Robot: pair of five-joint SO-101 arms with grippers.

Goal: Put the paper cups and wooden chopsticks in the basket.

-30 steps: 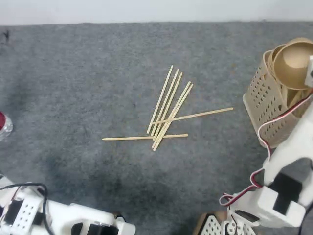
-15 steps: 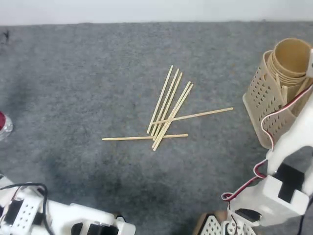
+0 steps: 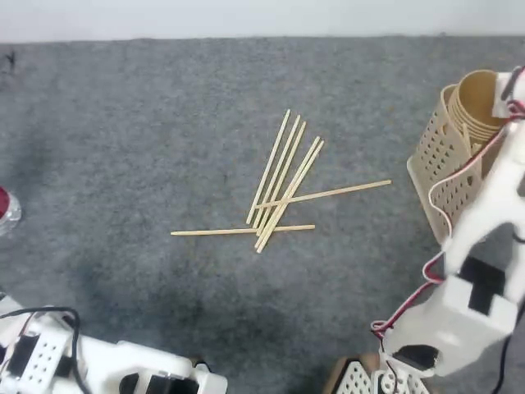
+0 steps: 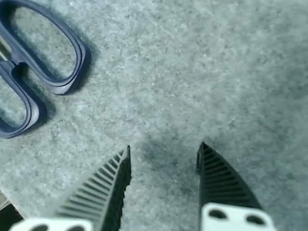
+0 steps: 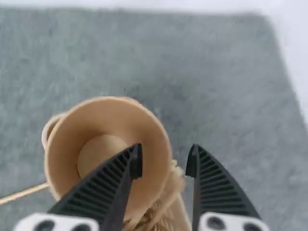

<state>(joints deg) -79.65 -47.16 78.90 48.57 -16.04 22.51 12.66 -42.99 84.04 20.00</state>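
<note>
Several wooden chopsticks (image 3: 283, 185) lie crossed in a loose pile on the grey carpet at the middle of the table. At the right edge stands a beige perforated basket (image 3: 443, 164) with stacked paper cups (image 3: 480, 94) inside it. The right arm (image 3: 484, 213) reaches over the basket. In the right wrist view, my right gripper (image 5: 163, 151) is open just above the top paper cup (image 5: 91, 144), with the cup's rim under the gap between its fingers. My left gripper (image 4: 165, 147) is open over bare carpet, holding nothing.
Dark blue scissor handles (image 4: 43, 62) lie on the carpet near the left gripper. A red-capped object (image 3: 4, 209) sits at the table's left edge. The left arm's base (image 3: 123, 369) is at the front left. Open carpet surrounds the chopstick pile.
The paper cup, tilted above the basket a second ago, has gone down into the stack in the basket. The right arm has shifted over it. The chopsticks have not moved.
</note>
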